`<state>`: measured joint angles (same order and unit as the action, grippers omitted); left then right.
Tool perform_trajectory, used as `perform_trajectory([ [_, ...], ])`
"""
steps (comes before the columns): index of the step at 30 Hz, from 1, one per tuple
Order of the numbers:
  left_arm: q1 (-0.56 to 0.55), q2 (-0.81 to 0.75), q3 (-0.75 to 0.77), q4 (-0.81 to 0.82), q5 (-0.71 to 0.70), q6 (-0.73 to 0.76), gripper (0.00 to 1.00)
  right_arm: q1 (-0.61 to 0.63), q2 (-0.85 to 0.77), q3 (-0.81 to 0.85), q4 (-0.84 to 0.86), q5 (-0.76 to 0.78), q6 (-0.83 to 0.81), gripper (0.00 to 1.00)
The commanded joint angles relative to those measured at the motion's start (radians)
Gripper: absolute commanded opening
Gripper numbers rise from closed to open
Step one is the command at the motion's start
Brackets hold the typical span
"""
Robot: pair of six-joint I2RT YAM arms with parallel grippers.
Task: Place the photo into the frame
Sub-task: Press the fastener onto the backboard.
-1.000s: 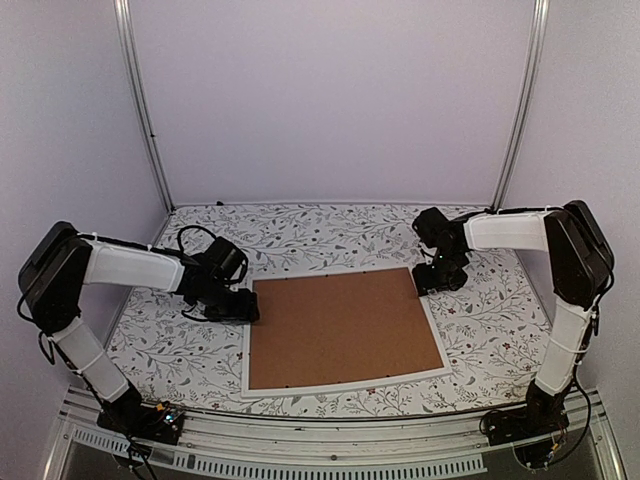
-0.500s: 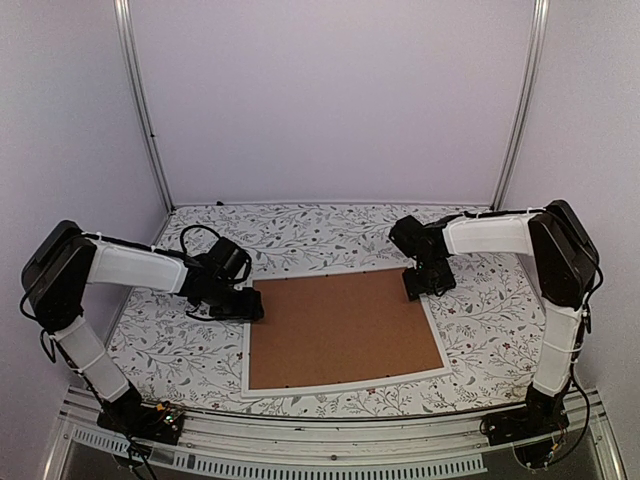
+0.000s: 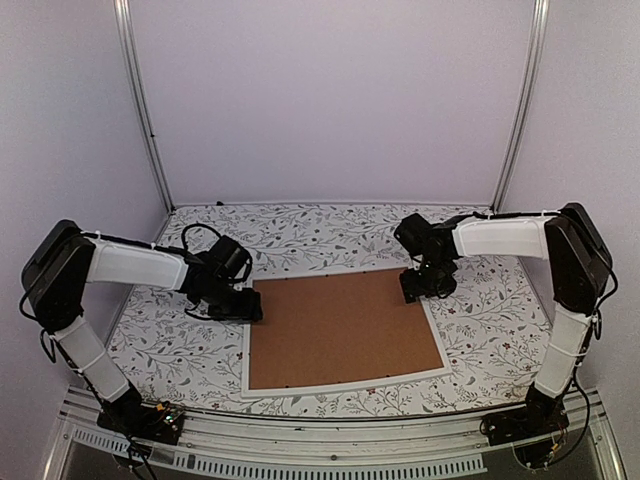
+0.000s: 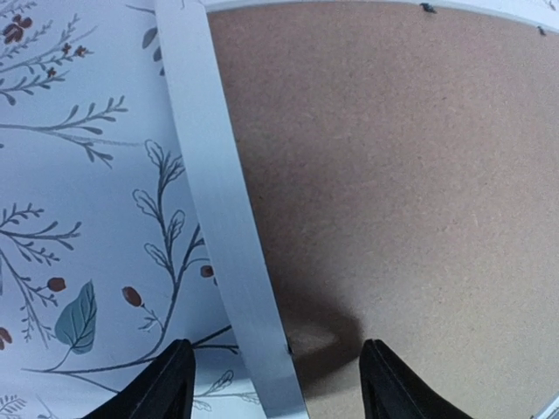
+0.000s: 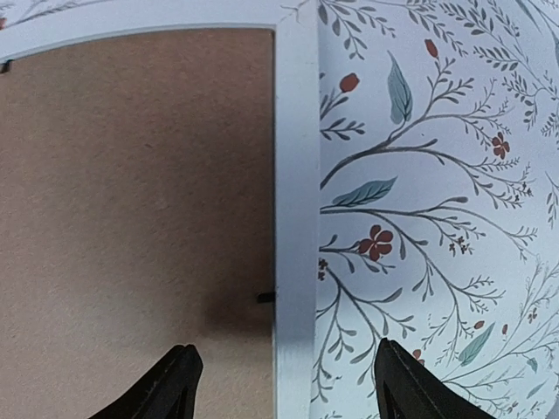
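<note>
— Where is the frame?

— I see the frame (image 3: 343, 383) lying flat on the flowery cloth (image 3: 300, 235). It is a big rectangle with thin, smooth white edges. A rough brown board (image 3: 340, 325) fills its inside, with tiny black clips (image 5: 265, 298) at the rim. I cannot see the photo.

— And your hands?

— My left gripper (image 4: 275, 388) hangs over the frame's left edge near the far corner. Its fingers are spread, one on each side of the white strip, not pinching it. My right gripper (image 5: 279, 384) is by the far right corner, spread the same way.
</note>
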<state>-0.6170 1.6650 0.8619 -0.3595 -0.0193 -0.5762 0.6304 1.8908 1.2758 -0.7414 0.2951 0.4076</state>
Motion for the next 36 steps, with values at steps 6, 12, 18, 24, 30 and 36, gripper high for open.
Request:
perform_trajectory([
  [6, 0.034, -0.038, 0.053, -0.053, 0.012, 0.036, 0.61, -0.035, -0.127, -0.063, 0.094, -0.176, -0.055, 0.73],
  [12, 0.071, -0.072, 0.048, -0.084, 0.012, 0.045, 0.48, -0.037, -0.121, -0.095, 0.115, -0.189, -0.056, 0.73],
  [18, 0.103, -0.097, 0.040, -0.108, 0.011, 0.057, 0.46, -0.038, -0.113, -0.103, 0.124, -0.190, -0.061, 0.73],
  [24, 0.103, -0.069, 0.042, -0.110, 0.012, 0.056, 0.46, -0.040, -0.109, -0.106, 0.125, -0.190, -0.065, 0.73],
  [30, 0.096, -0.054, 0.039, -0.108, 0.012, 0.055, 0.47, -0.042, -0.103, -0.111, 0.128, -0.193, -0.066, 0.73],
  [36, 0.076, -0.027, 0.039, -0.101, 0.012, 0.051, 0.47, -0.044, -0.098, -0.111, 0.130, -0.197, -0.066, 0.73],
])
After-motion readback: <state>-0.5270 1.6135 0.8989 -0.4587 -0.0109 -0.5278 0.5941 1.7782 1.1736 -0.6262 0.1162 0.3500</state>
